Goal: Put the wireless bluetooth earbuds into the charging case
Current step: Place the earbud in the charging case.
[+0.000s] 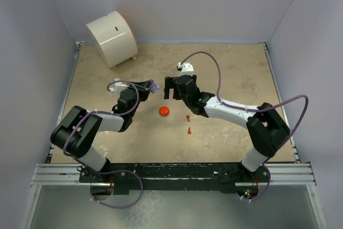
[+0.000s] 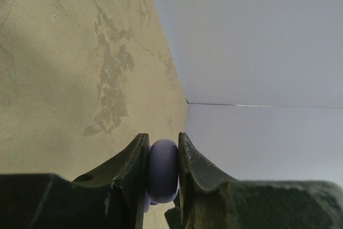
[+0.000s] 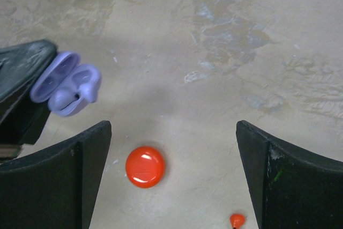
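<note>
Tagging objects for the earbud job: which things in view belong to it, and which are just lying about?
Job:
- open lilac case, gripped in left tool
- red round case on the table
- two red earbuds near it
- right tool, open

Lying about:
- white drum, back left corner

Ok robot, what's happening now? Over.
Left fingers shut on purple case, lid open. Right fingers open, empty. Red earbuds loose on table, red case closed. Nothing blocking.

White cylinder (image 1: 111,37) lying sideways, far-left corner of mottled beige table (image 1: 236,68).
</note>
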`<action>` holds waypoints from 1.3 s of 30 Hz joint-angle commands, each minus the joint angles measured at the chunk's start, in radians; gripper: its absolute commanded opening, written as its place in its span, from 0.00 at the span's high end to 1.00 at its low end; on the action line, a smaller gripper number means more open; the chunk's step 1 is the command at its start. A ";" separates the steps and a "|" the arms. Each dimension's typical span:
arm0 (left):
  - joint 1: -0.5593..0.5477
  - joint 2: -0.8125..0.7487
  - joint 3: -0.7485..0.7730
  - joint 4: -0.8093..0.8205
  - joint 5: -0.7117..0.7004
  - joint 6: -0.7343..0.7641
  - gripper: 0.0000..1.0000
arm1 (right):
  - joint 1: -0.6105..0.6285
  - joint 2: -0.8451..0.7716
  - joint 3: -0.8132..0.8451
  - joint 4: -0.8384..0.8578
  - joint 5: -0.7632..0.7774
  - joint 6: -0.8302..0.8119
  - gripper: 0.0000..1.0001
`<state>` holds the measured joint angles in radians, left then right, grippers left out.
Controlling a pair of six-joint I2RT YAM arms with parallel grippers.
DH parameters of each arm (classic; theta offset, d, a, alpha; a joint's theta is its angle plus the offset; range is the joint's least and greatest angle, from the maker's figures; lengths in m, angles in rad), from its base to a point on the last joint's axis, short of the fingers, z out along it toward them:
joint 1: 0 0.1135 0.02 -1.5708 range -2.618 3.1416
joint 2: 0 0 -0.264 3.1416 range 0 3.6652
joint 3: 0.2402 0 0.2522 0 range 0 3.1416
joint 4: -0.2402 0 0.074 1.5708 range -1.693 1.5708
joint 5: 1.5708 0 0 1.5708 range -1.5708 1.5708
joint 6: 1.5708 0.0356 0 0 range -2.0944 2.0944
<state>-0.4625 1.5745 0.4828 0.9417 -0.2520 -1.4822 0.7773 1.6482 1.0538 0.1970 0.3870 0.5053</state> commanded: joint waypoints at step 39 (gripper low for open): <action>-0.096 0.018 0.035 0.089 -0.027 0.003 1.00 | 0.031 0.109 0.123 -0.025 0.024 0.005 0.00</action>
<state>-0.5465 1.6245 0.5251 0.9886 -0.2878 -1.4818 0.8230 1.7927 1.1343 0.1471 0.3946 0.5053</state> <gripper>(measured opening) 0.243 0.998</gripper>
